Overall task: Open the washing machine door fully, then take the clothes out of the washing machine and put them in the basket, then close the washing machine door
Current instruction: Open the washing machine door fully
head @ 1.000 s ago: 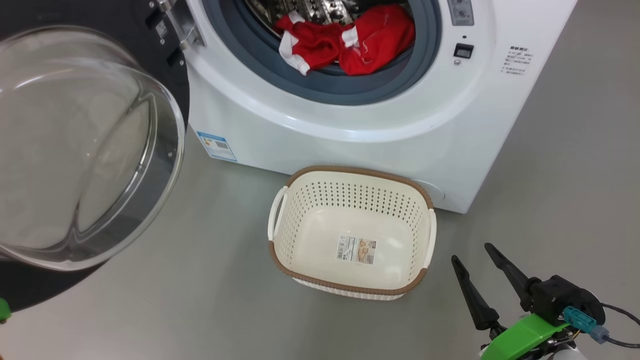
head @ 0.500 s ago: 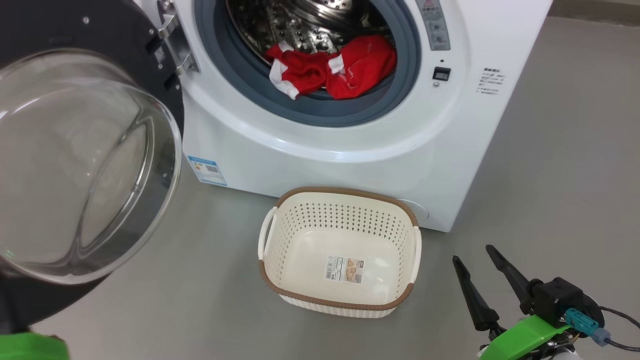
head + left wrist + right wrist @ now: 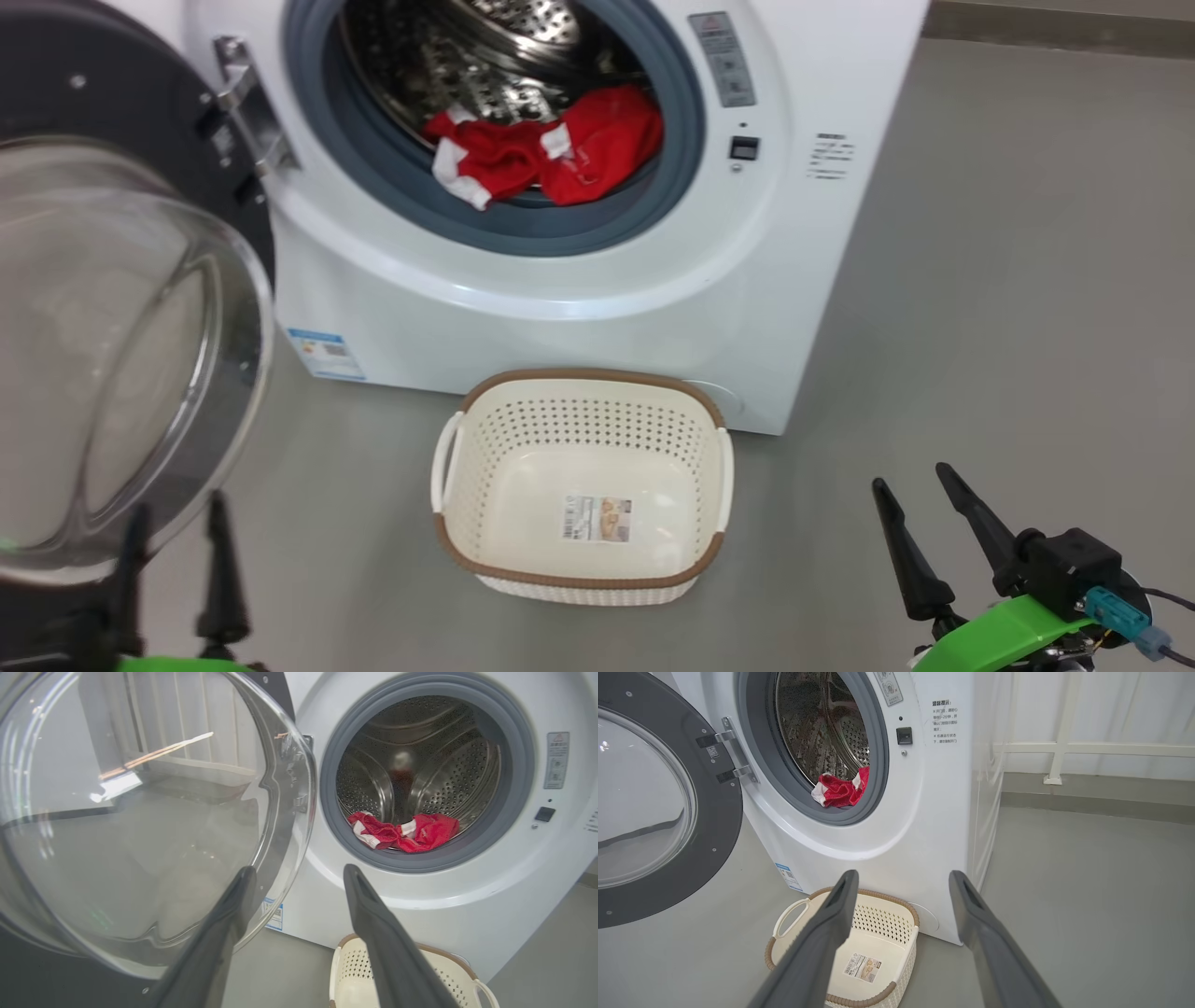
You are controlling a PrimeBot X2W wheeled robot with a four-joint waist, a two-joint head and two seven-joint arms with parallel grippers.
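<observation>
- Left pincer [image 3: 177,509]: fingers spread wide, nothing between them. It points level, well above the floor, by the near edge of the washing machine door [image 3: 121,327]. Its wrist view has the glass bowl just to its left; I cannot tell whether that finger touches the bowl.
- Right pincer [image 3: 910,478]: also spread wide and empty, held level well above the floor [image 3: 1027,280], well apart from everything.
- The door stands swung wide out from the washing machine [image 3: 560,308], to the left of the left pincer and clear of the opening.
- The clothes [image 3: 546,154] lie ahead of both pincers, heaped red and white at the front of the drum [image 3: 448,56], partly over the grey ring [image 3: 523,233].
- The basket [image 3: 588,374] sits between the pincers and a little ahead, against the machine's foot, with no garment in it.
- Step, as I judge it: the door-opening looks done or nearly so, and unloading has not begun.
- Next move calls for bringing a pincer to the drum mouth, going in past the ring, closing on a fold of fabric, then carrying it down to the basket.
- Watch for the door's bowl crowding the left arm's path.
</observation>
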